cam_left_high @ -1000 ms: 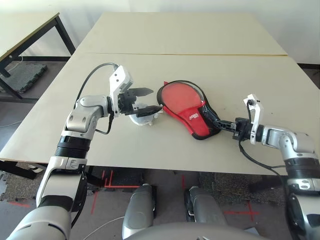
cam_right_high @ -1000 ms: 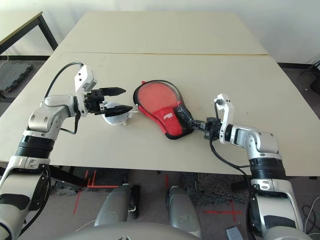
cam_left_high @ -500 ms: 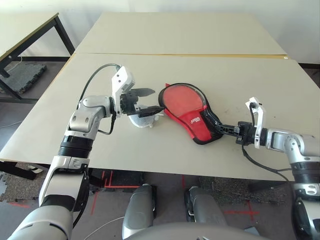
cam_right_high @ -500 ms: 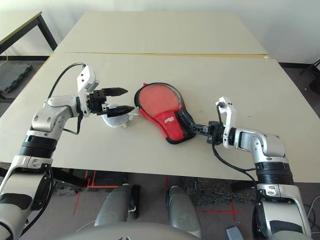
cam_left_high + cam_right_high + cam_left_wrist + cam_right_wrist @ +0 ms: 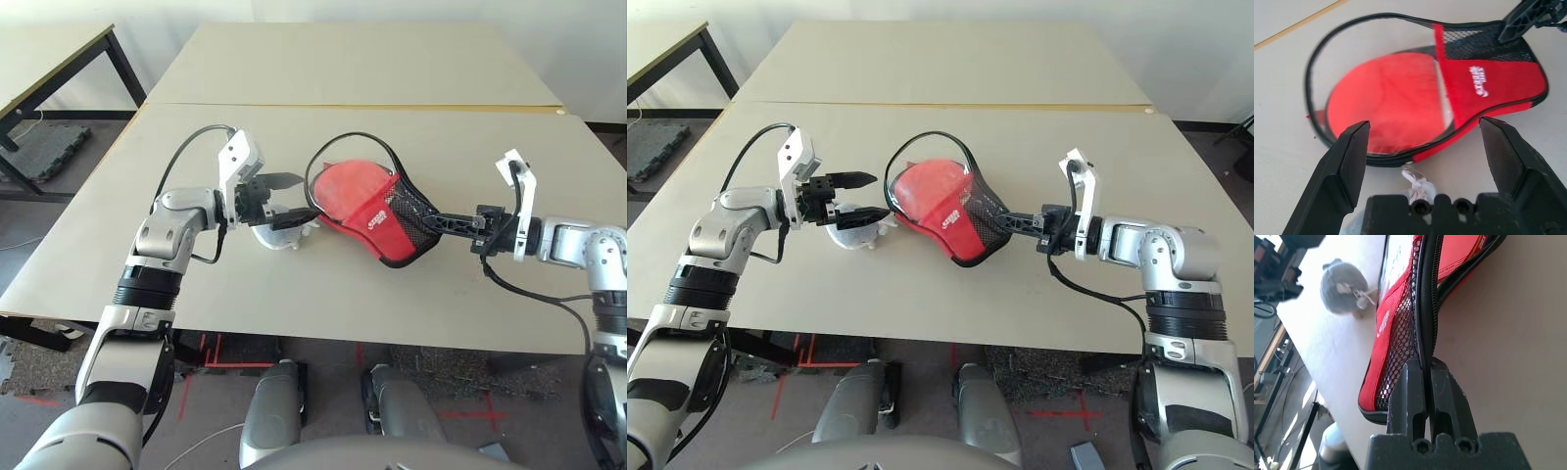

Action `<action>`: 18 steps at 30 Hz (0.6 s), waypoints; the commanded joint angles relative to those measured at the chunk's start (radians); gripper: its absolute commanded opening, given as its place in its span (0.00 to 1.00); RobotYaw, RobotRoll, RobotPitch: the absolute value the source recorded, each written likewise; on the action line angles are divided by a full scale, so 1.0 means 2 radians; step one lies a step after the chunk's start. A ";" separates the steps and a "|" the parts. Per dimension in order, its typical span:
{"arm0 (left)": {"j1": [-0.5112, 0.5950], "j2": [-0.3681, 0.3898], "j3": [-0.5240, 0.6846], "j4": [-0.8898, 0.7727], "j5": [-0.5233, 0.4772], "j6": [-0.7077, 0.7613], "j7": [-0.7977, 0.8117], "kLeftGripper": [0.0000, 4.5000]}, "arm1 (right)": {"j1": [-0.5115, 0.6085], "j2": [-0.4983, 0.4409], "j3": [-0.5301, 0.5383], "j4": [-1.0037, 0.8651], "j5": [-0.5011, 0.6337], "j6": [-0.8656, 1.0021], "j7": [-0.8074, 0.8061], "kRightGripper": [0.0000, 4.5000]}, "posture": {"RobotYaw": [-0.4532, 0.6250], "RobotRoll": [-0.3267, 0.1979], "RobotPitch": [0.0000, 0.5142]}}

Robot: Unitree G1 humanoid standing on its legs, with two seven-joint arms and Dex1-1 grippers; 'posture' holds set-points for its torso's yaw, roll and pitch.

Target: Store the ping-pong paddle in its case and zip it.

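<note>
The right gripper's fingers (image 5: 1408,396) pinched the black edging of the case (image 5: 389,223), by its mesh side. The paddle's red face (image 5: 1396,98) lay inside the case, under its clear window. The left gripper's fingers (image 5: 854,180) were spread, over the grey plush toy (image 5: 854,235). Case and toy sat nearer the table's (image 5: 216,284) front edge than its far edge, well in from the front corners.

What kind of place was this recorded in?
Probably a robotics lab or test room: a bare work table fills the middle, red tape marks line the floor, and dark foam-like mats lie under the furniture beside a plain white wall.
</note>
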 commanded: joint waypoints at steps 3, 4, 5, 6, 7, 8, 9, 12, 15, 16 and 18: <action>0.002 0.001 -0.008 0.007 0.005 -0.004 -0.001 1.00 | 0.036 -0.021 -0.031 -0.044 0.034 0.036 -0.005 0.00 | 0.47 0.62 0.19; 0.002 0.000 -0.008 0.009 0.005 -0.005 -0.001 1.00 | 0.043 -0.025 -0.035 -0.050 0.037 0.040 -0.006 0.00 | 0.47 0.62 0.19; 0.001 0.000 -0.009 0.010 0.005 -0.005 -0.002 1.00 | 0.050 -0.030 -0.039 -0.056 0.041 0.044 -0.006 0.00 | 0.47 0.62 0.19; 0.000 -0.001 -0.010 0.011 0.006 -0.006 -0.002 1.00 | 0.056 -0.034 -0.043 -0.061 0.044 0.048 -0.006 0.00 | 0.47 0.62 0.19; 0.000 -0.002 -0.011 0.013 0.006 -0.007 -0.002 1.00 | 0.063 -0.039 -0.047 -0.068 0.050 0.052 -0.005 0.00 | 0.47 0.62 0.19; -0.001 -0.002 -0.012 0.014 0.006 -0.008 -0.002 1.00 | 0.070 -0.043 -0.051 -0.074 0.054 0.057 -0.004 0.00 | 0.46 0.62 0.19; -0.002 -0.003 -0.012 0.016 0.006 -0.009 -0.002 1.00 | 0.080 -0.048 -0.055 -0.080 0.059 0.061 -0.003 0.00 | 0.46 0.62 0.19; -0.003 -0.004 -0.014 0.019 0.006 -0.011 -0.003 1.00 | 0.107 -0.061 -0.061 -0.093 0.069 0.064 0.002 0.00 | 0.46 0.62 0.19; -0.004 -0.004 -0.015 0.021 0.006 -0.012 -0.004 1.00 | 0.130 -0.069 -0.067 -0.100 0.075 0.064 0.001 0.00 | 0.46 0.62 0.19; -0.005 -0.004 -0.015 0.022 0.006 -0.013 -0.004 1.00 | 0.137 -0.071 -0.068 -0.101 0.077 0.061 0.001 0.00 | 0.45 0.62 0.20; -0.005 -0.004 -0.016 0.023 0.006 -0.013 -0.005 1.00 | 0.161 -0.081 -0.066 -0.109 0.077 0.053 0.008 0.00 | 0.45 0.62 0.20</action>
